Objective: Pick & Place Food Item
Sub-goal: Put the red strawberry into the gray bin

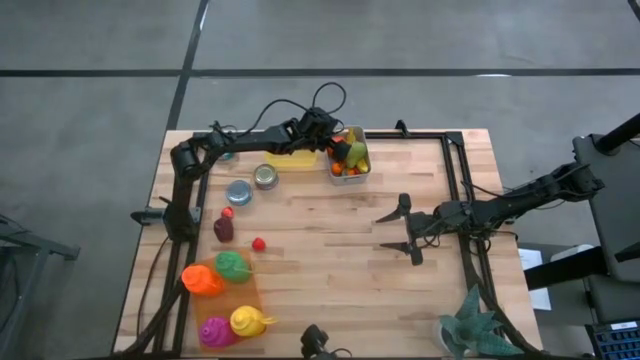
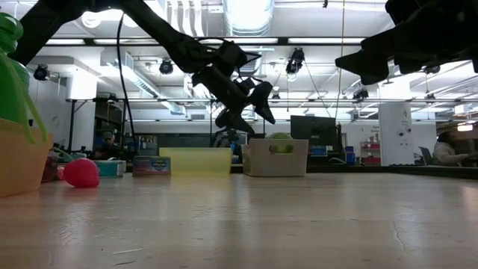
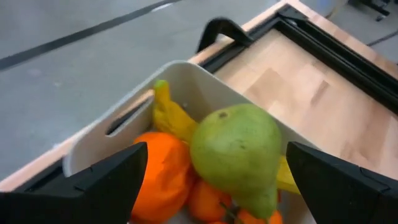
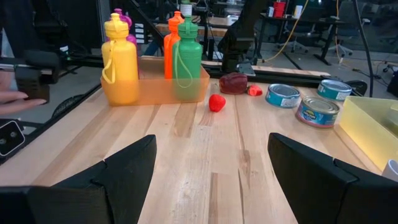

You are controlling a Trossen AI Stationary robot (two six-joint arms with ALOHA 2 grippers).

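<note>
The left hand (image 1: 343, 143) hovers spread wide over the white bin (image 1: 362, 150) at the desk's (image 1: 330, 250) far edge, fingers either side of a green pear (image 3: 237, 155) that lies on top of oranges (image 3: 163, 177) and a banana (image 3: 169, 115), seemingly either just set down or about to be picked. Nothing is pinched. The right hand (image 1: 397, 231) waits mid-desk, also spread and empty, facing the bottles (image 4: 153, 56) in their orange tray (image 4: 155, 91), likely kept clear of its partner. A red berry (image 1: 259, 243), a dark item (image 1: 223, 229), three cans (image 1: 252, 183) and a yellow tray (image 1: 293, 158) stay on the desk's left.
</note>
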